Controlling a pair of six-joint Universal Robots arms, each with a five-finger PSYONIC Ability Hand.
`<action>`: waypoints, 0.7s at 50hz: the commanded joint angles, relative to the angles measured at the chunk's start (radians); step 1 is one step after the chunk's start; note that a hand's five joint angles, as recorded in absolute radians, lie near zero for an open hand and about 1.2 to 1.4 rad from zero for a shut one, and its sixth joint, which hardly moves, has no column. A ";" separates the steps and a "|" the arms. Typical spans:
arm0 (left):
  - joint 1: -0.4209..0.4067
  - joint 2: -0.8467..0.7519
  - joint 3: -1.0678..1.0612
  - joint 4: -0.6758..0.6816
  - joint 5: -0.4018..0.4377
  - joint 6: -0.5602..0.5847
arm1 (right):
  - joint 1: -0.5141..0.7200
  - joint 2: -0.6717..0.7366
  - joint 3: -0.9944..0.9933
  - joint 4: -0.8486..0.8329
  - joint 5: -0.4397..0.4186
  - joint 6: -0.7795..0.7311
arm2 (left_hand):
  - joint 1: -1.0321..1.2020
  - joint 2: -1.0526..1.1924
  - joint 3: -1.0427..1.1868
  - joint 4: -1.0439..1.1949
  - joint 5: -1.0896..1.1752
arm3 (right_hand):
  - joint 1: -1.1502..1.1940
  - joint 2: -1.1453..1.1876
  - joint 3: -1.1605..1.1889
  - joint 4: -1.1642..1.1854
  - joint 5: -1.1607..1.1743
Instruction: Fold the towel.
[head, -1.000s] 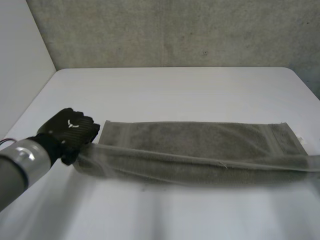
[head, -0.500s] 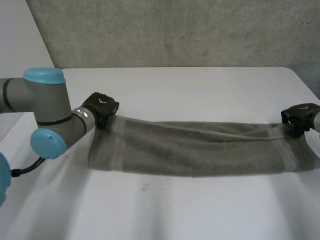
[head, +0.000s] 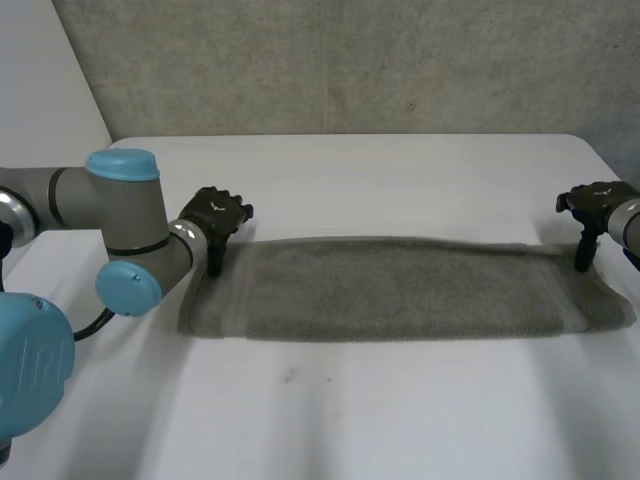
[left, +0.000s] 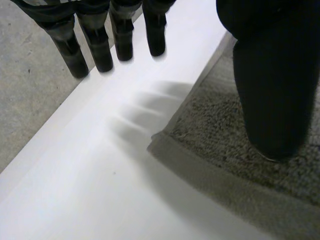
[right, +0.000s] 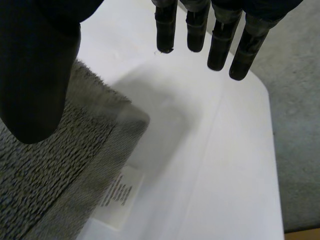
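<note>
A grey-green towel (head: 400, 290) lies flat across the white table (head: 400, 180) as a long strip, doubled lengthwise. My left hand (head: 215, 215) hovers at the strip's far left corner. In the left wrist view its fingers (left: 100, 45) are straight and apart from the thumb, which hangs over the towel (left: 215, 130), and nothing is held. My right hand (head: 590, 205) is at the far right corner. There its fingers (right: 220, 40) are straight above bare table and its thumb hangs over the towel's (right: 50, 170) end.
A white care label (right: 117, 197) sticks out from the towel's right end. A concrete wall rises behind the table, and the table's right edge lies close beyond the right hand. Bare tabletop stretches in front of the towel.
Both hands carried the towel's near long edge over to the far edge, doubling it. They have since let go and opened, and the towel has settled flat.
</note>
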 joint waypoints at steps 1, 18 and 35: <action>-0.021 0.056 -0.009 0.001 -0.031 -0.014 | -0.001 -0.099 0.015 -0.015 -0.002 0.086 | -0.105 -0.102 -0.114 -0.113 -0.119 | -0.087 -0.080 -0.079 -0.089 -0.063; -0.022 0.294 -0.246 0.030 -0.015 -0.129 | -0.091 -0.434 0.526 -0.087 -0.183 -0.047 | -0.105 -0.102 -0.114 -0.113 -0.119 | -0.087 -0.080 -0.079 -0.089 -0.063; -0.029 0.345 -0.339 0.090 -0.015 -0.149 | -0.216 -0.441 0.853 -0.316 -0.258 -0.212 | -0.105 -0.102 -0.114 -0.113 -0.119 | 0.314 0.320 0.322 0.311 0.337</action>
